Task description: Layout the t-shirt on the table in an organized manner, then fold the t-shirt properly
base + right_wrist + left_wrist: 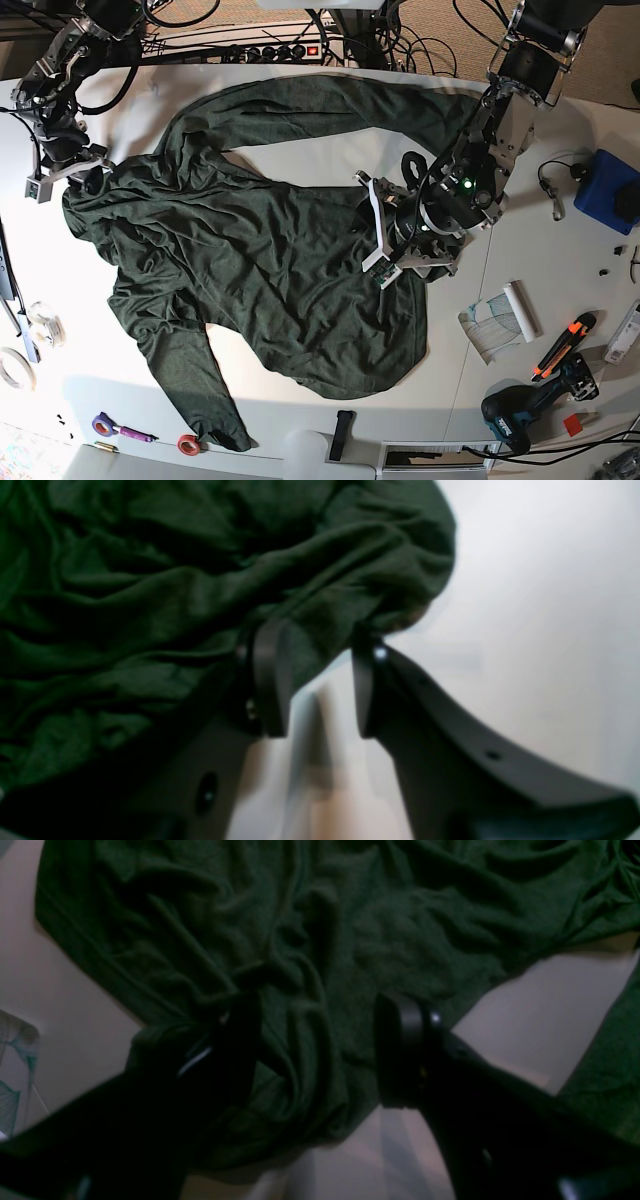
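A dark green long-sleeved t-shirt (250, 250) lies crumpled and spread across the white table (330, 150), one sleeve toward the back and one toward the front edge. My left gripper (383, 235) hovers over the shirt's right side. In the left wrist view the left gripper (320, 1010) stands open, fingers wide apart, with wrinkled shirt fabric (350, 915) beneath. My right gripper (70, 172) is at the shirt's far left edge. In the right wrist view the right gripper (317, 635) hovers part open over a bunched fold of the shirt (150, 580).
Tools lie right of the shirt: a blue box (605, 190), a paper roll (500, 320), an orange cutter (560, 345) and a drill (520, 410). A red tape roll (188, 443) and purple marker (125, 430) sit near the front edge. Cables (250, 50) run along the back.
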Action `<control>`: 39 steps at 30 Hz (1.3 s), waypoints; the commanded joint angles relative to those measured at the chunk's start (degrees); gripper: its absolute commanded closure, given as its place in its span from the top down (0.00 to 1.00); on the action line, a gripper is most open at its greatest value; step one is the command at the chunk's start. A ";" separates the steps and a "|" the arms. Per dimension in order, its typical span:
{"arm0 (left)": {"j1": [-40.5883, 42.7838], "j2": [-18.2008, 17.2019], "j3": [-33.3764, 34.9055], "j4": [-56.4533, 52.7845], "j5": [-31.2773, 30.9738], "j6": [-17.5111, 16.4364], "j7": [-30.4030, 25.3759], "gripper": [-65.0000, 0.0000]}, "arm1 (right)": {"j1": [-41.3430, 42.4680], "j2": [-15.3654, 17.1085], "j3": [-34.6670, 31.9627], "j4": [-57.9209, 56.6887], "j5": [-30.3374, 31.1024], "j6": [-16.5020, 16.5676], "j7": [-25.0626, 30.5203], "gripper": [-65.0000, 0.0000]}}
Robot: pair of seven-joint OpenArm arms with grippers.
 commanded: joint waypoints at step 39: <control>-1.09 -0.15 -0.42 0.87 2.19 -0.02 -1.25 0.55 | 0.63 11.89 -4.02 -7.19 -1.29 -0.22 -2.19 0.13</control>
